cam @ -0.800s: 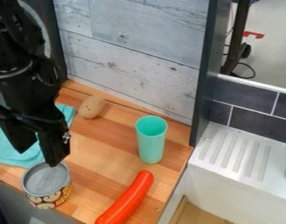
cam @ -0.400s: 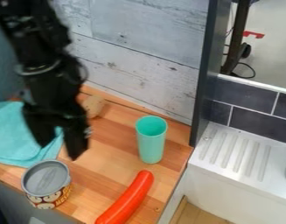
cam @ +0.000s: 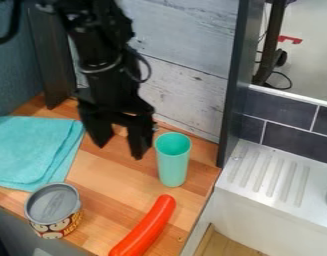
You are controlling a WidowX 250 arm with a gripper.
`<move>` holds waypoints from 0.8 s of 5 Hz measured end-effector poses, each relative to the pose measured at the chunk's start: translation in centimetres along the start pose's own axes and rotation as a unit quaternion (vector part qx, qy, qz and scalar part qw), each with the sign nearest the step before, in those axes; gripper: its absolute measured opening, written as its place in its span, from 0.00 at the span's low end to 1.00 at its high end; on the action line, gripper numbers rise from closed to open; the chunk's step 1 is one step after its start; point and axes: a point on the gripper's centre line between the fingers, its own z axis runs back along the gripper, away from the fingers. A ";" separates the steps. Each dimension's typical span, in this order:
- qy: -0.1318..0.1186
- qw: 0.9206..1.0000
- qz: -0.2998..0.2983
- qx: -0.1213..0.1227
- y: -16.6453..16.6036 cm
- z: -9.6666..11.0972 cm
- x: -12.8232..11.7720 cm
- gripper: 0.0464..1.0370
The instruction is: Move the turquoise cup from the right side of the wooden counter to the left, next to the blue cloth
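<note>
Above the wooden counter, left of the cup, the black gripper point(cam: 119, 146) hangs open with nothing between its fingers. One finger is nearest to the turquoise cup point(cam: 173, 162), which stands upright. An orange-red sausage point(cam: 145, 227) lies at a slant in front of the cup. At the counter's front left stands a closed can point(cam: 53, 210) with a patterned label. A folded turquoise cloth point(cam: 33, 150) lies flat on the left.
A whitewashed plank wall point(cam: 186, 65) rises behind the counter point(cam: 102, 185). A dark upright panel point(cam: 234, 80) stands at the right, with a white ridged sink drainboard point(cam: 269, 175) beyond it.
The gripper has moved right and somewhat toward the wall, from near the can to beside the cup, staying open. The tan potato-like object behind it is now hidden by the arm.
</note>
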 end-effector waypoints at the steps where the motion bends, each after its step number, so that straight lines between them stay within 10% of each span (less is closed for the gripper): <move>1: 0.000 1.000 0.014 -0.002 -0.7 -1.1 2.2 0.96; 4: 0.015 0.998 0.050 0.025 0.0 -3.8 5.2 0.96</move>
